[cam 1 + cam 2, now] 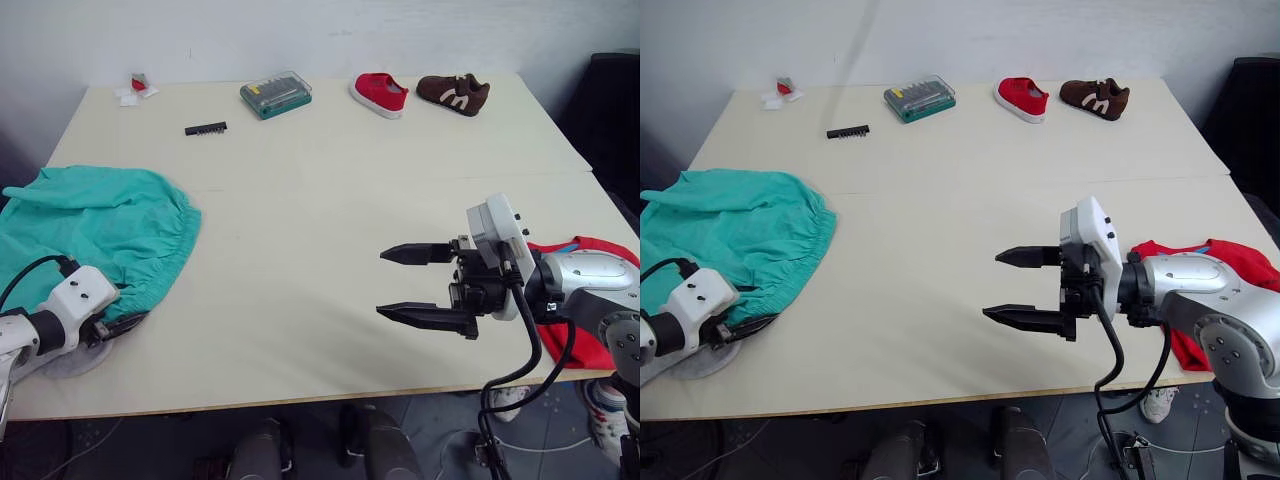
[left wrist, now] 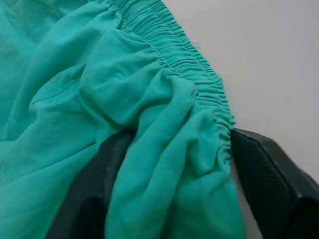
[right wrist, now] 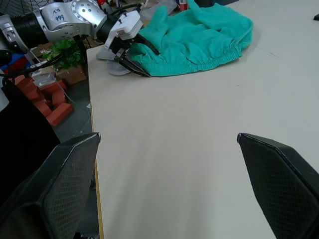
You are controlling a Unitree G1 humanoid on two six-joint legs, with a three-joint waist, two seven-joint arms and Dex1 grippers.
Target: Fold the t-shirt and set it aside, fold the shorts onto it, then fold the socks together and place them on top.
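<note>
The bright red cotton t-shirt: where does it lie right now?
The bright red cotton t-shirt lies bunched at the table's near right edge, partly hidden behind the right arm, far across from the teal-green fabric shorts.

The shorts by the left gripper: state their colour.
Teal-green; the shorts show it best in the left wrist view, bunched between the left gripper fingers.

My right claw [image 1: 425, 284] has two black tapered fingers on a white boxy wrist block, behind it a silver rounded forearm shell with looping black cables. My left claw [image 1: 118, 326] carries a similar white block with dark screw holes and a black cable.
</note>
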